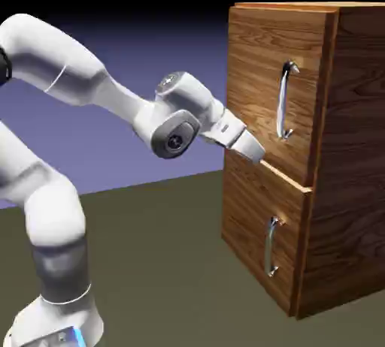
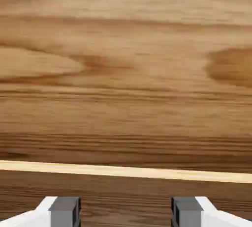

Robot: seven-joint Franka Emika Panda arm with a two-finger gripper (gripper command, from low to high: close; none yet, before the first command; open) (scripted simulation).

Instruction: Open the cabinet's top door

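The brown wood-grain cabinet (image 1: 346, 188) stands at the right of the exterior view. Its top door (image 1: 259, 75) carries a long curved silver handle (image 1: 284, 101) and stands slightly forward of the panel below. My gripper (image 1: 258, 155) points at the door's lower left part, just above the seam between the two panels and well left of the handle. In the hand view the gripper (image 2: 126, 214) is open; the two grey fingertips (image 2: 64, 210) stand apart with only wood behind them. A pale strip (image 2: 126, 171) crosses the wood just above them. The handle is outside the hand view.
The lower panel (image 1: 252, 225) has a shorter silver handle (image 1: 271, 246). The cabinet rests on a dark olive floor (image 1: 165, 263). My white arm (image 1: 53, 210) rises from the lower left.
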